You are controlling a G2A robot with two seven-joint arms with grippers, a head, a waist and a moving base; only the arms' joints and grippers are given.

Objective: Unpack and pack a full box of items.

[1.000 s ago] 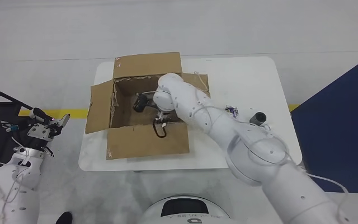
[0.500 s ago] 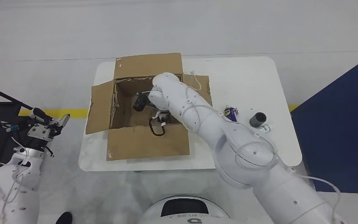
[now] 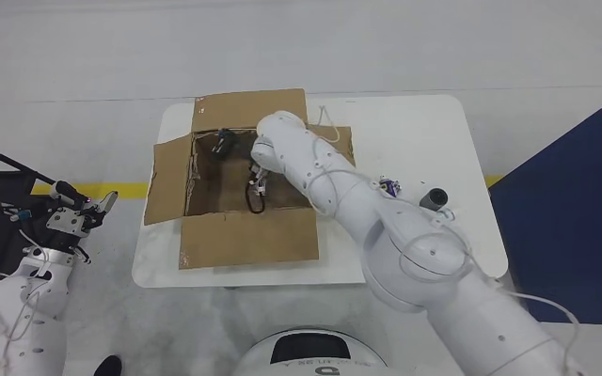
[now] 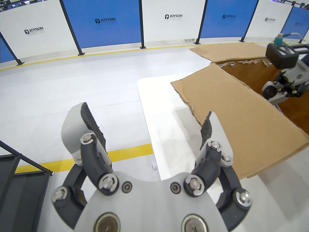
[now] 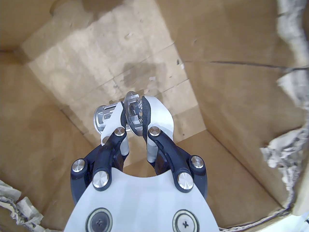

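Metal part (image 5: 99, 118) within right gripper (image 5: 133, 106)

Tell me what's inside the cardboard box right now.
The right gripper sits inside the box, shut on a small silver metal part. The floor around it looks bare. The gripper covers the patch beneath it.

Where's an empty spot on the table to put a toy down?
The biggest bare patch of table lies between the cardboard box and the far right corner, beyond the dark cylinder. A thin strip runs along the near edge by the box's front flap. It is crowded around the cylinder and the small purple item.
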